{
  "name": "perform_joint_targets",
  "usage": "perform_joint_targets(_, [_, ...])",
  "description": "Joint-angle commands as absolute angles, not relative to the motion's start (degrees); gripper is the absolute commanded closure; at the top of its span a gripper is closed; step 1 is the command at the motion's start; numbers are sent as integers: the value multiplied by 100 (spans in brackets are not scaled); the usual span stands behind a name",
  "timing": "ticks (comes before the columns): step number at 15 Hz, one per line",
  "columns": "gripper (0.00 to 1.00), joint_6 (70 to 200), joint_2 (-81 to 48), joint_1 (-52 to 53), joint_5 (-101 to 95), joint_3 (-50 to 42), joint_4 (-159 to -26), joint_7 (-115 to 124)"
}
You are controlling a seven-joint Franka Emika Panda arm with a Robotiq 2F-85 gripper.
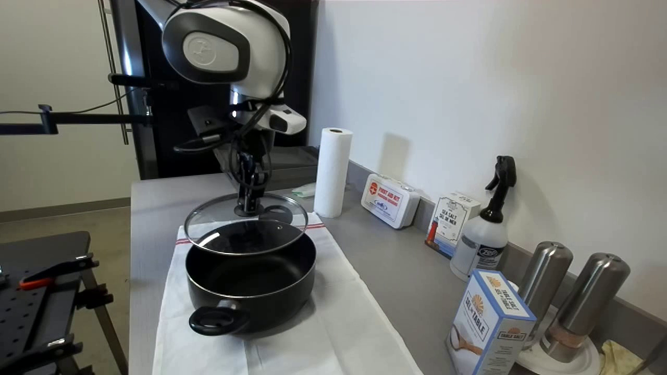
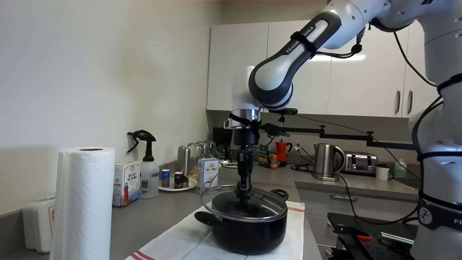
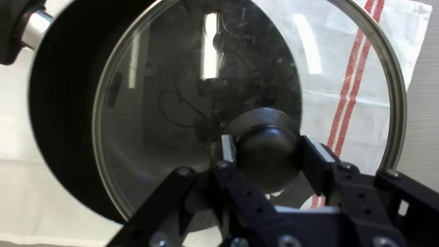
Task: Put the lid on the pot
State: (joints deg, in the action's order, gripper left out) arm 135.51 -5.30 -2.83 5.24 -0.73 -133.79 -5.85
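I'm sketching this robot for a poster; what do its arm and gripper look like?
The arm is white with rounded dark-grey panels, black straps and partly covered lettering; black cables run along it. The gripper is black, with slim, jointed fingers and silvery screws.

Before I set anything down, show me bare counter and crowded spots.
The counter is bare between the towel and the sea salt box and, more narrowly, between towel and the counter's open edge. Crowded: around the table salt box and steel canisters, and over the pot, where the gripper holds the lid.
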Motion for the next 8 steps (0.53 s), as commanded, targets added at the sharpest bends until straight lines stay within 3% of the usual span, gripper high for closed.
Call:
perform_joint_targets(1, [75, 13529, -242, -385, 763, -194, -13560, -617])
perform_joint_targets(8, [75, 13614, -274, -518, 799, -354, -13672, -575])
